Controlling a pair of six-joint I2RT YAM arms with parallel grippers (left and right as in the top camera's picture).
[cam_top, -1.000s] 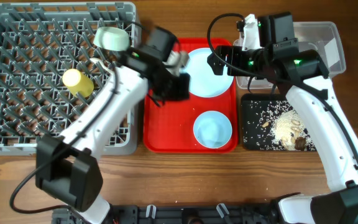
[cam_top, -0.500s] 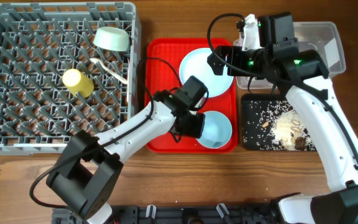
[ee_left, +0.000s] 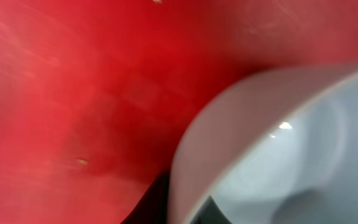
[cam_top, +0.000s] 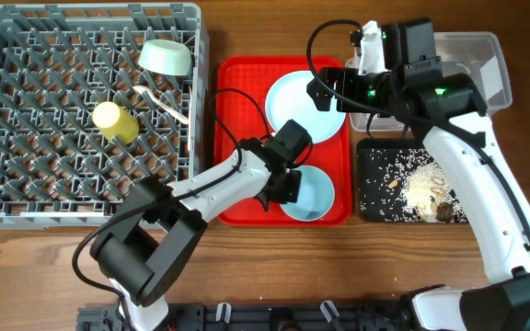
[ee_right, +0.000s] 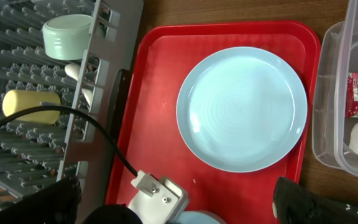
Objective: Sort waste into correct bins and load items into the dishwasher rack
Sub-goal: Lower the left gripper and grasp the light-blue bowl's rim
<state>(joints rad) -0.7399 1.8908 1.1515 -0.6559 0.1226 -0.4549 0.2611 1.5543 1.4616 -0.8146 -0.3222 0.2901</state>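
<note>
Grey dishwasher rack (cam_top: 86, 110) at left holds a green bowl (cam_top: 166, 58) and yellow cup (cam_top: 115, 121). Right of it, the red tray (cam_top: 237, 92) carries the pale blue plate (cam_top: 306, 108) far and the pale blue bowl (cam_top: 313, 195) near. The left gripper (cam_top: 283, 188) sits at the bowl's left rim, its grip unclear. The right gripper (ee_right: 178, 198) hangs spread wide above the plate.

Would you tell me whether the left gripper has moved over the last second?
Yes. The left gripper has moved down the red tray, from beside the pale blue plate to the pale blue bowl rim.
</note>
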